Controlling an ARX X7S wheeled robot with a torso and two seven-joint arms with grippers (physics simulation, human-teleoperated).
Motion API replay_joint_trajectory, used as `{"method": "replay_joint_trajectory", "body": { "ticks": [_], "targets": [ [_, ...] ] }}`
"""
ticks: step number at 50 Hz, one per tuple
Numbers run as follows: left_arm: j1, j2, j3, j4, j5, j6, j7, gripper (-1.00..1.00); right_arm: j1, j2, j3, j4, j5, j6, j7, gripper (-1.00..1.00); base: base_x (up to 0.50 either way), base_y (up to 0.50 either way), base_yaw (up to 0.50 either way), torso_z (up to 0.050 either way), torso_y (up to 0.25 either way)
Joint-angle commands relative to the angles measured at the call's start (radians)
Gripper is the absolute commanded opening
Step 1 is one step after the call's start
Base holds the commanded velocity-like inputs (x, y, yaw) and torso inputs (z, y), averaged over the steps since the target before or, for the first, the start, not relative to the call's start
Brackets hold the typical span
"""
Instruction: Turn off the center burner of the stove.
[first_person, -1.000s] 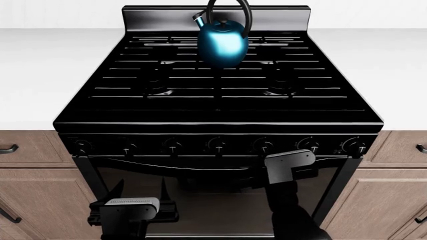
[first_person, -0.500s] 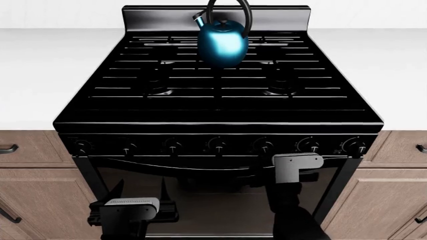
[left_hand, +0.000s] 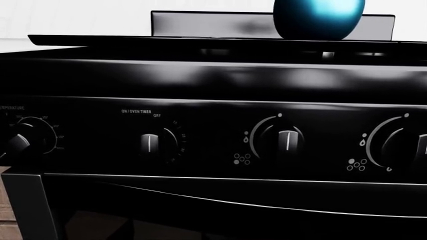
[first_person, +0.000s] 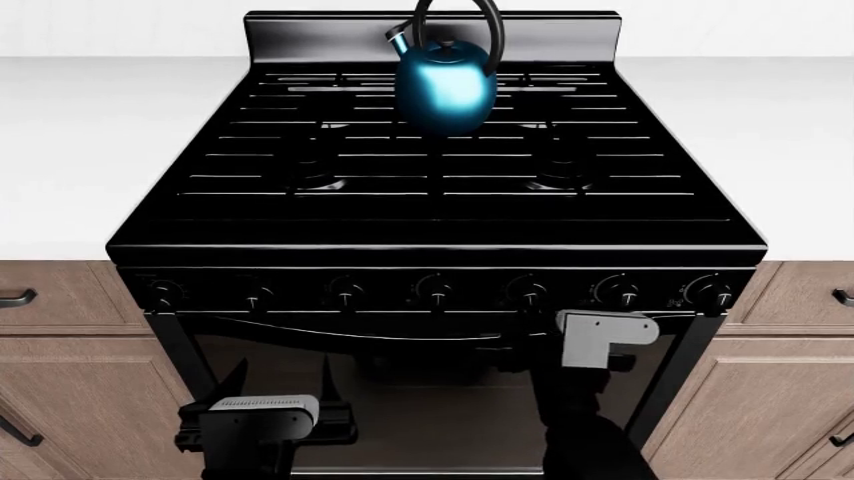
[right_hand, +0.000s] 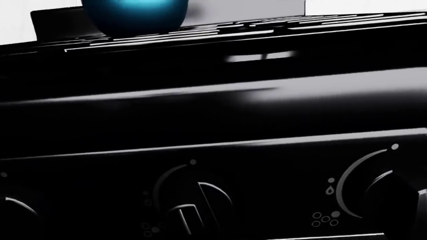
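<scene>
Two pincers hovering before the glossy black gas stove (first_person: 441, 215)

Head view alone is showing the barely visible center burner (first_person: 442, 150) mid-cooktop, under a blue kettle (first_person: 447, 88); left pincer (first_person: 274, 400) released, right pincer's (first_person: 603, 332) state untellable.

White countertop (first_person: 80, 150) tops wooden cabinets (first_person: 67, 330) with dark handles.

Support: white countertop (first_person: 80, 150), flanking the stove (first_person: 441, 215)
On the stove grates: blue kettle (first_person: 447, 90); upright

Center burner (first_person: 442, 140) hidden beneath kettle (first_person: 446, 88); right gripper (first_person: 603, 340) fingers unseen; knob (right_hand: 407, 192) cut by frame edge.
</scene>
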Motion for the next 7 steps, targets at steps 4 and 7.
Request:
{"method": "replay_joint_trajectory", "body": {
  "ticks": [4, 7],
  "targets": [
    [-0.002, -0.003, 0.004, -0.001, -0.003, 0.001, -0.005, 1.00, -0.012, 0.014, 0.107, -0.030, -0.038, -0.044, 0.064, -1.00, 0.00, 0.00, -0.01, 0.000, 0.003],
    [-0.002, -0.004, 0.006, -0.002, -0.003, 0.001, -0.006, 1.00, -0.014, 0.013, 0.112, -0.032, -0.026, -0.051, 0.061, -1.00, -0.01, 0.00, -0.01, 0.003, 0.003]
  ]
}}
